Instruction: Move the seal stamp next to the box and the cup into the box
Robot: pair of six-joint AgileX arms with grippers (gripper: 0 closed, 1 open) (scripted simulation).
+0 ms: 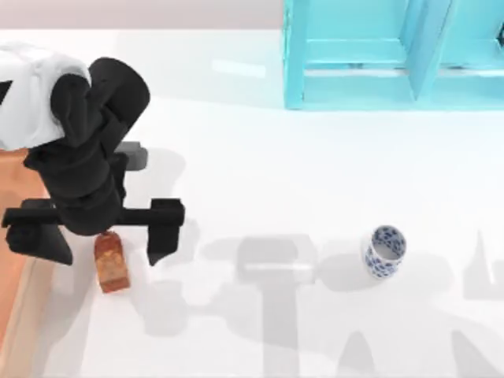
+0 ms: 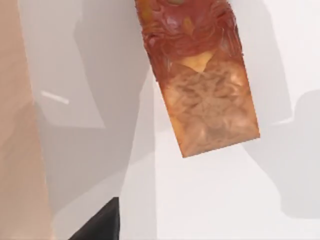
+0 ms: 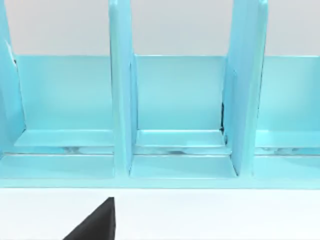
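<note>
Left end effector [image 1: 101,235] spread wide

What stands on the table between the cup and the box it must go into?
The seal stamp and the left tool open over it stand between the cup and the box.

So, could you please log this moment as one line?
left gripper: open, above seal stamp | stamp: on table beside box | cup: on table, right side, outside box | right arm: facing turquoise shelf

I can read no words, numbers, labels or brand marks here. The seal stamp [image 1: 111,264] beneath my wrist shows carved relief but no legible characters, and the cup [image 1: 384,251] carries a blue floral pattern, not writing.
</note>
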